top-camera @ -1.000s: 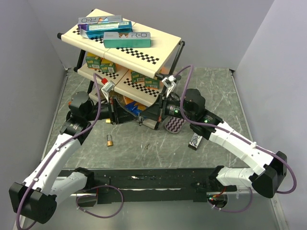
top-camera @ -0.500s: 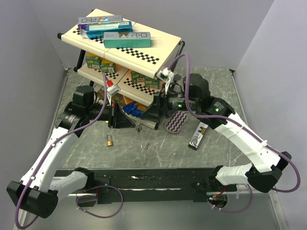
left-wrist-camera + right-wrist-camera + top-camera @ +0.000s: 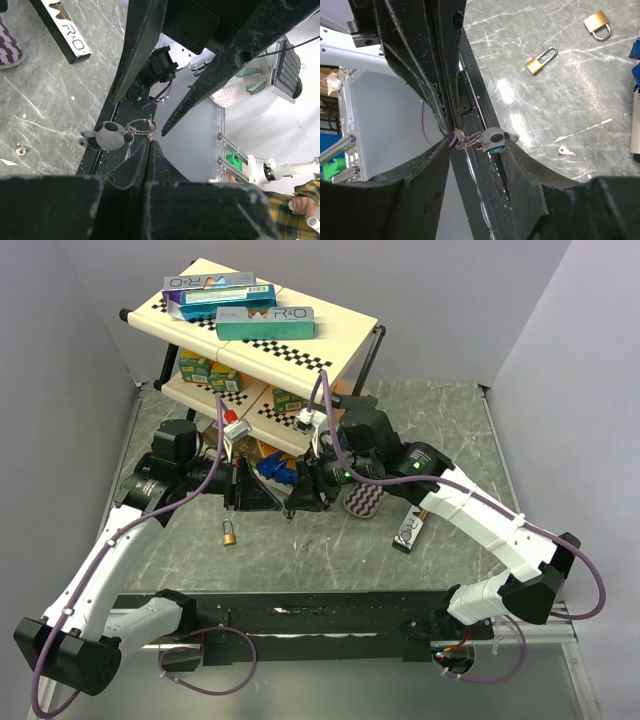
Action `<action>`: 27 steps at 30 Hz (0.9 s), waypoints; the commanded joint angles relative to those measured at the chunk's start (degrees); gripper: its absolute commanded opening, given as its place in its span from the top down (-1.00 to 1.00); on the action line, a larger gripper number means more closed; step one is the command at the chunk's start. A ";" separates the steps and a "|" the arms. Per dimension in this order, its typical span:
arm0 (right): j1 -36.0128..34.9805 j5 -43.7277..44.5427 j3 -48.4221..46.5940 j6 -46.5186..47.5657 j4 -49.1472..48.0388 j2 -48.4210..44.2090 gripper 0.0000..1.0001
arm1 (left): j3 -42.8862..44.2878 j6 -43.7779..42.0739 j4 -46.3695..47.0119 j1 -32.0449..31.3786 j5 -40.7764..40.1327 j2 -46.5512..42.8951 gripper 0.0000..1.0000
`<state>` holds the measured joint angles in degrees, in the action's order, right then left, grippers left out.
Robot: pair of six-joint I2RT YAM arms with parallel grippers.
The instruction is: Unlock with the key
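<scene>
I see both arms meeting above the table point(image 3: 455, 430), in front of the shelf rack point(image 3: 345, 335), with their claws pointing at each other. The left gripper point(image 3: 149, 146) is fully closed, and its two fingertips pinch the small metal key itself, so the key is held in the air, with a grey charm on its thin wire ring. The right gripper point(image 3: 477, 145) has its jaws apart, one finger on each side of the charm. The charm is very close to one finger, but I cannot tell if they touch. On the table below, in the right wrist view, lie two brass padlocks: one with a long shackle point(image 3: 541, 59) and, farther away, a second padlock point(image 3: 597, 25). Both are well apart from the key. A small metal piece point(image 3: 565, 150) lies on the table nearer to the grippers; it is too small for me to identify.
</scene>
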<state>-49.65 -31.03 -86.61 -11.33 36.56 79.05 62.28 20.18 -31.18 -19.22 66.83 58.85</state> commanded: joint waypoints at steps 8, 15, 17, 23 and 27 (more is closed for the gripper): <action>-0.27 -2.37 -1.90 0.96 -2.54 0.41 0.13 | 1.00 -1.29 0.86 -0.20 3.04 -0.23 0.98; -0.27 -4.22 -2.51 -0.18 -4.47 1.29 0.22 | 1.09 -1.46 0.68 -0.20 3.22 -0.23 0.98; -0.36 -5.01 -2.51 -0.62 -5.00 1.37 0.28 | 1.09 -1.46 0.68 -0.20 3.13 -0.40 0.98; -0.36 -6.15 -2.07 -1.06 -5.79 1.73 0.92 | 1.61 -1.12 1.38 -0.20 1.91 -0.58 0.99; -0.54 -4.31 -1.37 -0.45 -5.88 1.11 1.00 | 0.04 5.81 8.39 -0.20 -1.69 -1.37 0.78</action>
<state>-49.60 -36.47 -86.63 -12.45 33.41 80.16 62.24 20.36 -31.03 -19.20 67.18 58.81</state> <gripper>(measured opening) 0.015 0.035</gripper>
